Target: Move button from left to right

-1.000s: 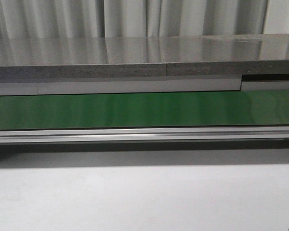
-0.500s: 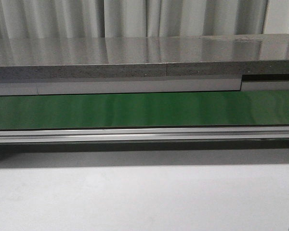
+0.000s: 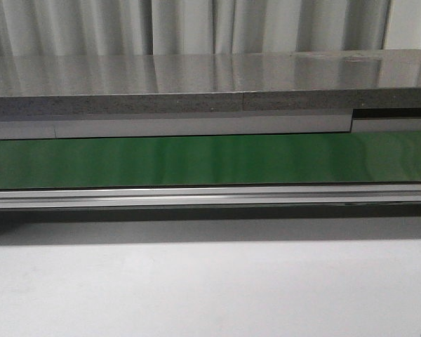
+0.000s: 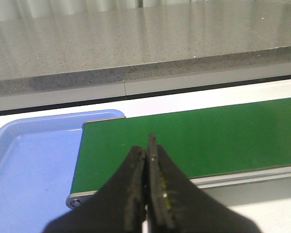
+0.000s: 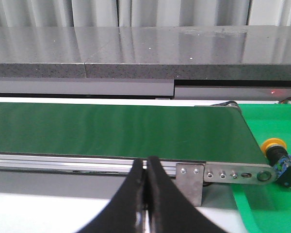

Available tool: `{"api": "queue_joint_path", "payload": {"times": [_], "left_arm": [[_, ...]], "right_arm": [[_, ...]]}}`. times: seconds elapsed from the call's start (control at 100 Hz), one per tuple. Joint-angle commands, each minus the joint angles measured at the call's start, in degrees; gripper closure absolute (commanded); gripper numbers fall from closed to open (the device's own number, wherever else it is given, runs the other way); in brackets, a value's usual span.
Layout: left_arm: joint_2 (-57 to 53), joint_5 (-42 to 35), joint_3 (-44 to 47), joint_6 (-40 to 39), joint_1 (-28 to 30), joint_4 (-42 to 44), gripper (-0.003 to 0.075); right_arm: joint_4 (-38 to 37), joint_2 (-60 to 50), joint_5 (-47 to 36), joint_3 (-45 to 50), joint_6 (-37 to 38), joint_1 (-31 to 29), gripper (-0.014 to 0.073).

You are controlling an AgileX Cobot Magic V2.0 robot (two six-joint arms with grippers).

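Observation:
The button (image 5: 280, 156), with a yellow-orange cap and a black body, lies on its side in a green tray (image 5: 276, 194) just past the right end of the green belt (image 5: 116, 128). It shows only in the right wrist view. My right gripper (image 5: 146, 161) is shut and empty, in front of the belt's metal rail, to the left of the button. My left gripper (image 4: 146, 145) is shut and empty, above the near edge of the belt's left end (image 4: 184, 141). The front view shows the belt (image 3: 210, 160) with no button and no gripper on it.
A blue tray (image 4: 29, 160) lies at the belt's left end. A grey stone counter (image 3: 210, 81) runs behind the belt. A metal rail (image 3: 210, 195) edges the belt's front, with a bracket (image 5: 190, 182) near its right end. White tabletop (image 3: 210, 288) lies in front.

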Motion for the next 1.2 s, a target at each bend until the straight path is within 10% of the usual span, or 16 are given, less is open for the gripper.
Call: {"api": "queue_joint_path", "payload": {"times": [0.0, 0.99, 1.19], "left_arm": [[0.3, -4.4, -1.8, -0.1, -0.4, -0.7, 0.0739], [-0.3, -11.3, 1.4, -0.2, -0.4, -0.7, 0.0739], [-5.3, -14.4, 6.6, -10.5, -0.4, 8.9, 0.0739]], "right_arm": [[-0.7, -0.8, -4.5, -1.0, 0.0, 0.0, 0.0662], [-0.7, -0.8, -4.5, -1.0, 0.0, 0.0, 0.0662], [-0.7, -0.8, -4.5, -1.0, 0.0, 0.0, 0.0662]]}}
